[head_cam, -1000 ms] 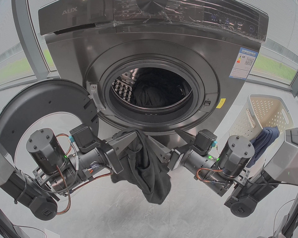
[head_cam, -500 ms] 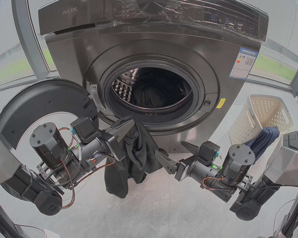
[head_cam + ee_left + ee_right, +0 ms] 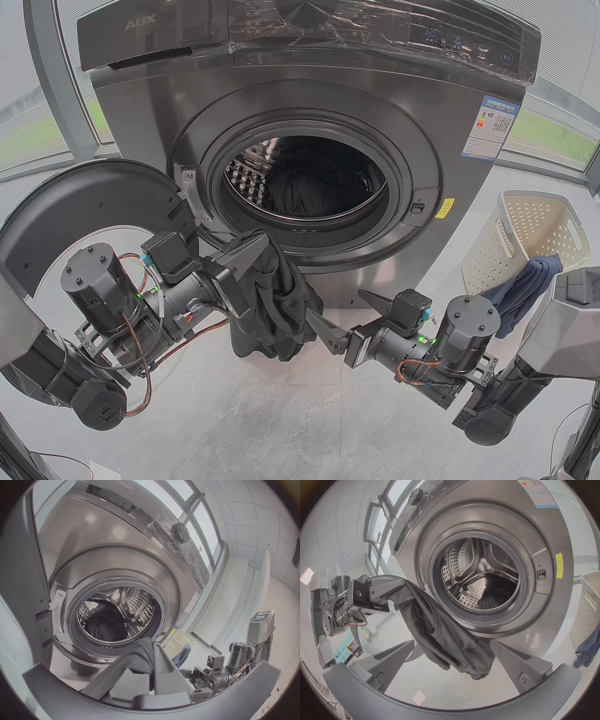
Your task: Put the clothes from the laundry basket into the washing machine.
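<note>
Roughly halfway, I'd guess. Dark clothes pile (image 3: 312,181) already inside grey front-loading washing machine (image 3: 375,94). Left gripper (image 3: 259,245) pinching dark grey garment (image 3: 275,306), which dangles just below machine's opening. Right gripper (image 3: 334,304) has jaws spread, holding nothing. Blue cloth (image 3: 525,290) waiting on rim of white perforated laundry basket (image 3: 544,219).

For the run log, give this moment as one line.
left gripper shut on dark garment | right gripper open | washing machine door open, dark clothes in drum | blue garment over laundry basket rim
</note>
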### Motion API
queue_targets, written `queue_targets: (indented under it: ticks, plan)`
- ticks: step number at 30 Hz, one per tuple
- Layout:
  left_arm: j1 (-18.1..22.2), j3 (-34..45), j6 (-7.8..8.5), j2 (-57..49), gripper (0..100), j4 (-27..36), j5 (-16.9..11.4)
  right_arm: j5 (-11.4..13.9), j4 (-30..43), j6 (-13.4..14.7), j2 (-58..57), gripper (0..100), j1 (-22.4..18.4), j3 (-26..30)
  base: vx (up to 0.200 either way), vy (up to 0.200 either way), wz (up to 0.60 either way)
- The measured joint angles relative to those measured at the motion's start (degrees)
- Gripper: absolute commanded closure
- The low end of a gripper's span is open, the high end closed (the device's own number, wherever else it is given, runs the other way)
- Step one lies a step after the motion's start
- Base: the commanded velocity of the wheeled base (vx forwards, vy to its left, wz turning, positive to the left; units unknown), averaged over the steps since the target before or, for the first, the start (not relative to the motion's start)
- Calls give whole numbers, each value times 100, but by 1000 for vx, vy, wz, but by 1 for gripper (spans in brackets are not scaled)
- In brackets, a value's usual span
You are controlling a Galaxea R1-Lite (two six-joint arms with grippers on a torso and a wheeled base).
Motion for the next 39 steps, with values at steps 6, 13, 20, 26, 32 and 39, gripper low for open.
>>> queue_targets:
  ticks: [6, 13, 20, 26, 32, 39]
  plan:
    - [22, -68, -2, 1, 100, -57, 5, 7, 2, 0, 322, 0, -22, -212, 0, 0, 0]
    - [34, -118, -5, 1, 100, -76, 5, 10, 7, -21, 614, 0, 7, -478, 0, 0, 0]
    - [34, -129, 0, -46, 100, -76, 7, 10, 7, -119, 928, 0, -50, -941, 0, 0, 0]
    - [23, -129, 2, -82, 100, -76, 11, 21, 16, -200, 1248, 0, -133, -1420, 0, 0, 0]
    - [9, -116, 11, -95, 100, -76, 16, 43, 51, -286, 1469, 0, -205, -1836, 0, 0, 0]
    - [6, -111, 30, -95, 100, -73, 68, 43, 49, -306, 1697, 0, -169, -1943, 0, 0, 0]
